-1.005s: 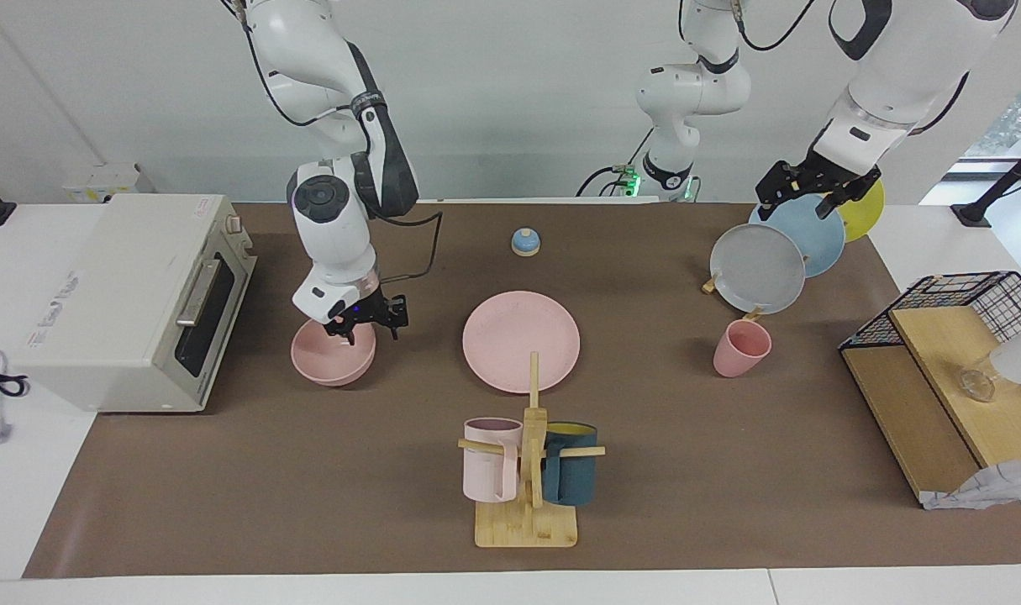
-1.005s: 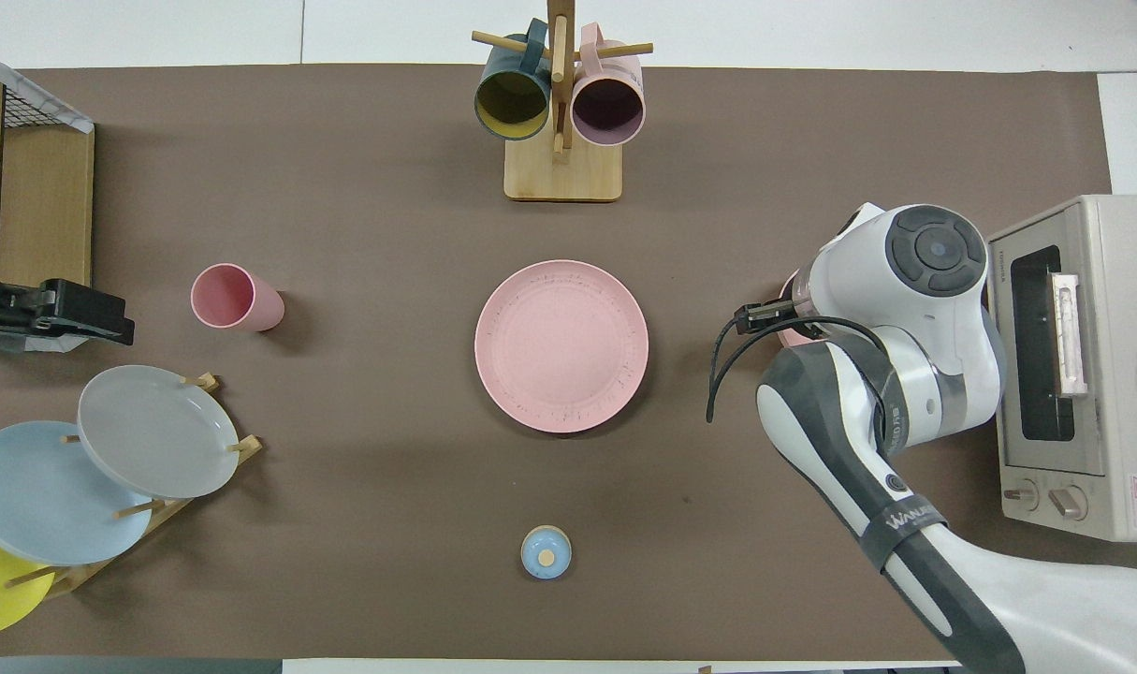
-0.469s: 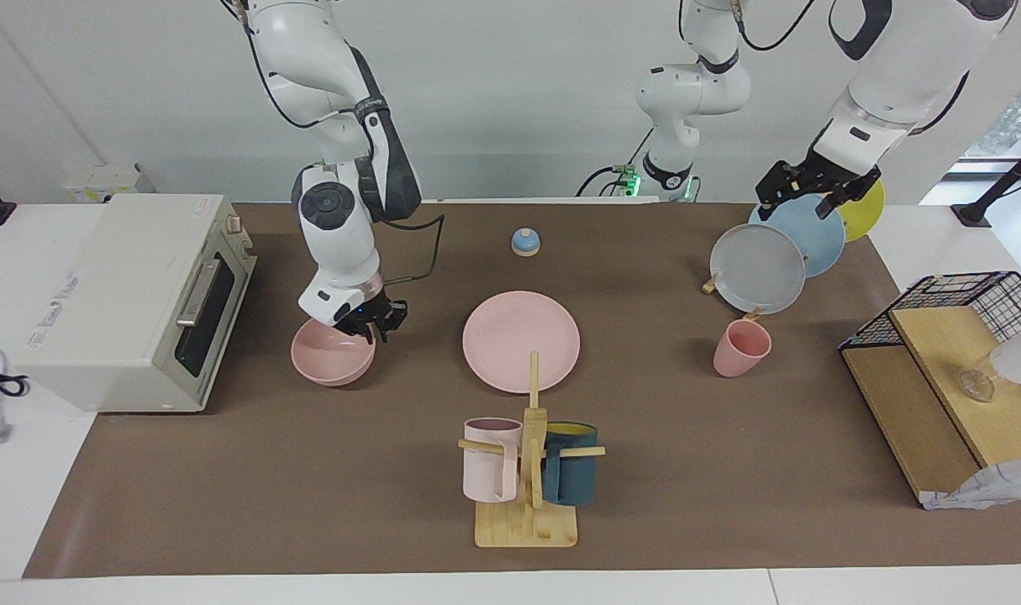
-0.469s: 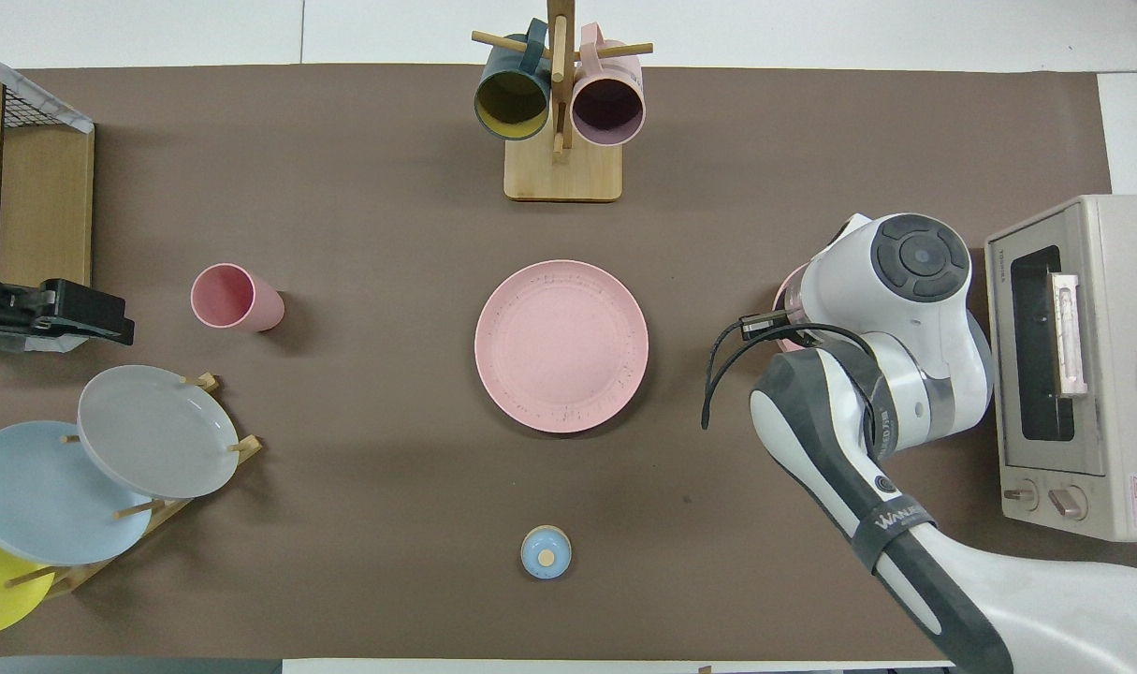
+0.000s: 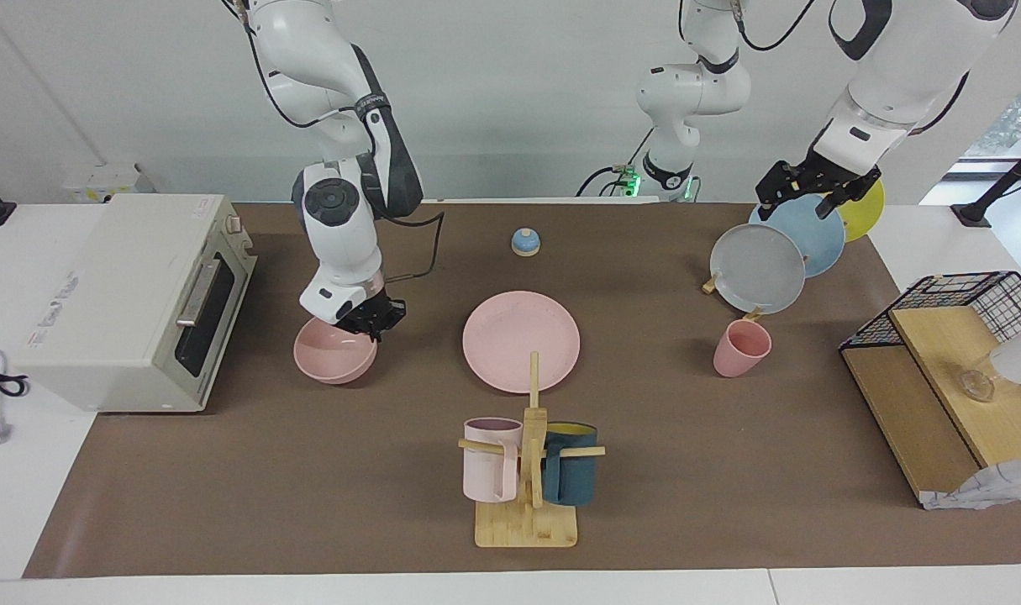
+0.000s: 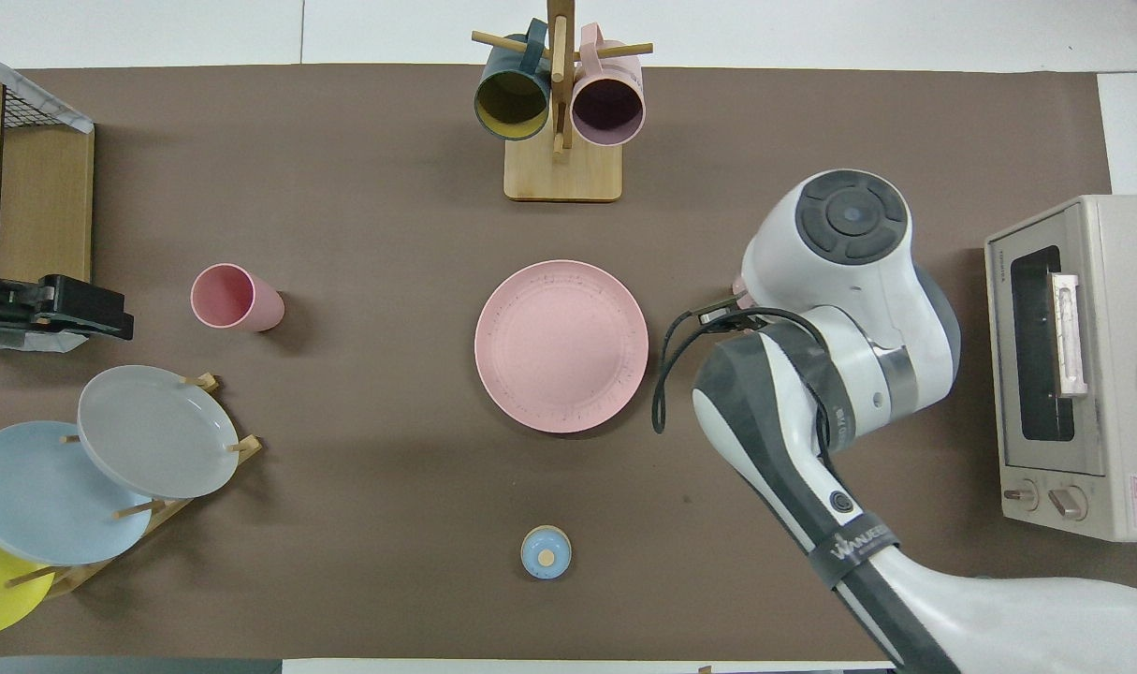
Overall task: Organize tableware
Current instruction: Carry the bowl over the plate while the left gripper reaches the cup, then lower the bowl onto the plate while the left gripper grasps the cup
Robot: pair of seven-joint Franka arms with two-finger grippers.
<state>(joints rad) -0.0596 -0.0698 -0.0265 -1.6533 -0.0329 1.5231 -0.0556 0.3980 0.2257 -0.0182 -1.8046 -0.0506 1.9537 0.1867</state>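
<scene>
Your right gripper [image 5: 374, 322] pinched the rim of the pink bowl [image 5: 334, 353], which sat upright, mouth up, in front of the toaster oven [image 5: 132, 298]. The plate [image 5: 521, 340] lay beside the bowl, toward the cup [image 5: 739, 347]. Your left gripper [image 5: 813, 186] waited over the plate rack [image 5: 779, 248]; its fingers were open.

Right tool [image 5: 374, 319] is clamped on the rim of the pink bowl [image 5: 334, 353], on the rim's plate-facing side; bowl sits by the toaster oven [image 5: 132, 298] at the right arm's end of the counter [image 5: 308, 487]. Pink plate [image 5: 521, 340] lies flat mid-counter, pink cup [image 5: 740, 348] upright toward the left arm's end, just beside the plate rack [image 5: 771, 256] holding grey, blue and yellow plates. Left tool [image 5: 813, 189] hangs over that rack, waiting. Mug tree [image 5: 528, 470] stands farther from the robots than the plate. Small blue bell [image 5: 525, 242] sits nearer to them.
</scene>
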